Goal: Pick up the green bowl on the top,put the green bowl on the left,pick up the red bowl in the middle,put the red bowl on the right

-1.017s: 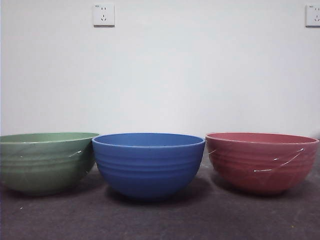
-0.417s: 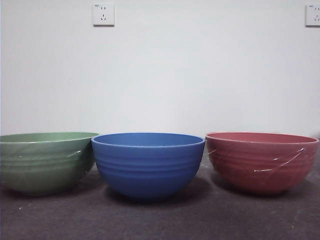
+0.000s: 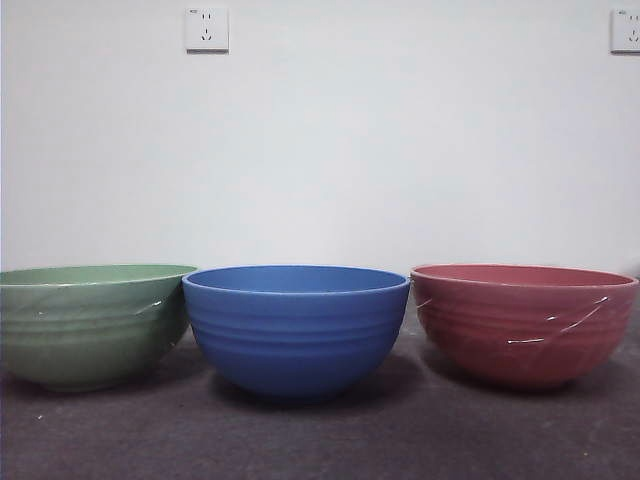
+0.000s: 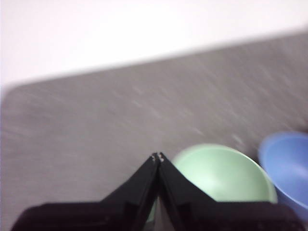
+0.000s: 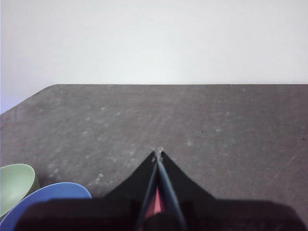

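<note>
— Nearest in the front view?
— Bare grey worktop [image 3: 320,440], then a row of three bowls. Blue bowl [image 3: 297,330] in the middle, slightly forward of the others.

— And the green bowl?
— Standing upright at the left end [image 3: 88,325], cut off by the picture's edge, rim close beside the blue one's — touching or not, cannot tell. Thin white scratches on its side.

— The red bowl?
— Upright at the right end [image 3: 524,324], a small gap away from the blue bowl, white streaks across its ribbed side. Nothing stacked; each bowl on the worktop by itself.

— Any arms in that view?
— None.

— Left pincer, then?
— Clenched on nothing [image 4: 157,157], tips pressed together, held above the worktop over the left rim of the green bowl. Blurred picture. Green bowl's hollow open and empty below, blue bowl just beside it.

— Right pincer?
— Also clenched, empty [image 5: 158,155], tips meeting in a point high over the worktop. A sliver of pinkish red between the black jaws low down — presumably the red bowl beneath. Blue and green rims off to one side.

— Farther back?
— Far edge of the worktop, then a plain white wall [image 3: 400,150] with two white power sockets, one above the gap between the green and blue bowls [image 3: 207,29], the other at the upper right corner [image 3: 626,30].
</note>
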You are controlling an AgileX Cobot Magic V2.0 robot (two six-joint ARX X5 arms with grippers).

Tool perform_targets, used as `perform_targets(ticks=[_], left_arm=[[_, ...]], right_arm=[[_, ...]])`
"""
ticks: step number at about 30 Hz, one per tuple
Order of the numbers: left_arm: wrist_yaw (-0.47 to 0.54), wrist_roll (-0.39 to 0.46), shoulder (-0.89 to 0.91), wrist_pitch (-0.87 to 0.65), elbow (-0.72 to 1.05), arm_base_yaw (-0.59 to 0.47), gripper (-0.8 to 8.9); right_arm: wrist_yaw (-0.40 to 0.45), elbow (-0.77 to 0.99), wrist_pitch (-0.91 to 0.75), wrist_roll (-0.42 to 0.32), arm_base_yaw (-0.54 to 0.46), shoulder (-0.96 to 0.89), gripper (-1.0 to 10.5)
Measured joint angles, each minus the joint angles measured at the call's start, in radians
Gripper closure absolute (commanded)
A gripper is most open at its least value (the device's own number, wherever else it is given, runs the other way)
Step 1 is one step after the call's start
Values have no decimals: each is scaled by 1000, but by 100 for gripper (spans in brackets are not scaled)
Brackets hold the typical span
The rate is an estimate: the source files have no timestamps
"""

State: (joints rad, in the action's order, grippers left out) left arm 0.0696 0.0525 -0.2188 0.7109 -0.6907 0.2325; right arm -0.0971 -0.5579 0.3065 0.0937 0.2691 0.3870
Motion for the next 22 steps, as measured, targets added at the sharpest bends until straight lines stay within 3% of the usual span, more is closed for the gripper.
perform_targets(ticks=[8, 16, 22], left_arm=[[-4, -3, 213, -205, 260, -175, 817], [-52, -20, 211, -440, 569, -210, 817], [-64, -47, 211, -463, 650, -210, 817]], right_arm=[[0, 0, 0, 0, 0, 0, 945], [0, 0, 9, 0, 0, 2, 945], [0, 0, 53, 0, 0, 4, 945]])
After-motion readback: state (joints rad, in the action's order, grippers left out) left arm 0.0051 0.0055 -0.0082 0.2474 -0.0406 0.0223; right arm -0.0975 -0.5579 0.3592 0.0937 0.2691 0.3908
